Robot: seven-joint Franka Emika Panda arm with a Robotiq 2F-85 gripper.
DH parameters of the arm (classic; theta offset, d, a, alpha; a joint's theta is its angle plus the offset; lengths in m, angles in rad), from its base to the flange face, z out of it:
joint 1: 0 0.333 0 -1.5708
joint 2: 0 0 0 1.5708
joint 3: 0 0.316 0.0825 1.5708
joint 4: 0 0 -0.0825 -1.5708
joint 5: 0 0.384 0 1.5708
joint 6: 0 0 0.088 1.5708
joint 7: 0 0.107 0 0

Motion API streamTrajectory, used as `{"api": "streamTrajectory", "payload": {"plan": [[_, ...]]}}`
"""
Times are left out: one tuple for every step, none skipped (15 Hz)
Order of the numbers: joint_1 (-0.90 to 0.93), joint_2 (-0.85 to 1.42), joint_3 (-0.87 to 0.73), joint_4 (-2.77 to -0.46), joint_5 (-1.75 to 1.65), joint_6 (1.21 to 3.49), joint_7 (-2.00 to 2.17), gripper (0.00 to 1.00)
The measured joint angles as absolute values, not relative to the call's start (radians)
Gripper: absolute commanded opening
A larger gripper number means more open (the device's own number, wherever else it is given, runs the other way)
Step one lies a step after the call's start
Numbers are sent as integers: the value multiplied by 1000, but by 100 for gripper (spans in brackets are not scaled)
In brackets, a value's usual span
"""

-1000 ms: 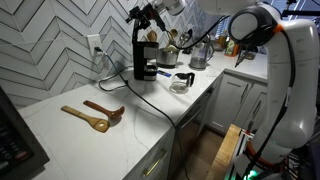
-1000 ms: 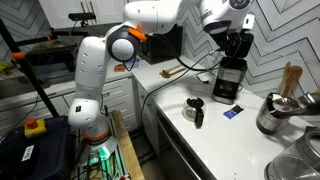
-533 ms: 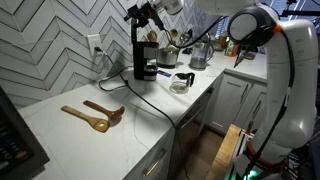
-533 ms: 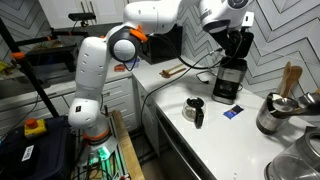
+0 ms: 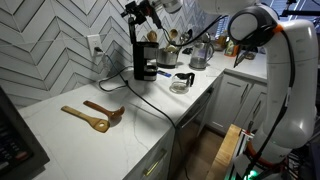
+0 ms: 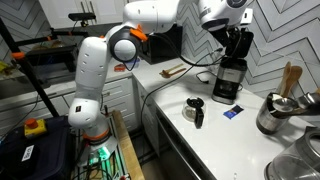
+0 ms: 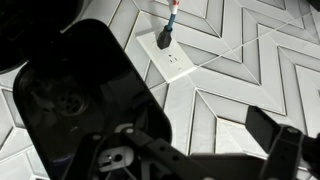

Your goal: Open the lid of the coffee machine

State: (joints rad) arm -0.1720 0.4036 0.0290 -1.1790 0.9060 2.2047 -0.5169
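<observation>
My gripper [image 7: 200, 128] gapes wide, holding nothing, beside the raised lid [image 7: 75, 90] (coffee machine [image 5: 145, 58] at the tabletop's back edge).

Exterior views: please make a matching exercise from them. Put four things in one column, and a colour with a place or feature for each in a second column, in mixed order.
Things:
1. coffee machine
2. glass carafe
3. wooden spoons
4. wall outlet

Descriptions:
A. white, mounted on the tiled wall
B. brown, lying flat on the counter
C. black, standing upright against the wall
D. clear, with a black handle

Pairs: 1-C, 2-D, 3-B, 4-A
</observation>
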Motion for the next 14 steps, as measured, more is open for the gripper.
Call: {"api": "streamTrajectory", "payload": {"plan": [[-172, 404, 30, -1179, 912, 2205, -518, 100], [-172, 404, 30, -1179, 913, 2206, -518, 100], [-172, 403, 30, -1179, 914, 2207, -518, 100], [-172, 401, 30, -1179, 914, 2208, -516, 100], [-172, 397, 30, -1179, 914, 2209, -514, 100], [-172, 391, 30, -1179, 914, 2210, -511, 100], [-172, 384, 29, -1180, 914, 2210, -506, 100], [-172, 375, 29, -1181, 914, 2210, -498, 100], [-172, 365, 28, -1183, 913, 2210, -489, 100], [-172, 356, 26, -1185, 913, 2210, -479, 100], [-173, 348, 24, -1186, 913, 2210, -469, 100], [-173, 340, 21, -1188, 911, 2210, -459, 100], [-173, 333, 18, -1190, 907, 2211, -447, 100], [-173, 327, 14, -1193, 899, 2212, -434, 100]]}}
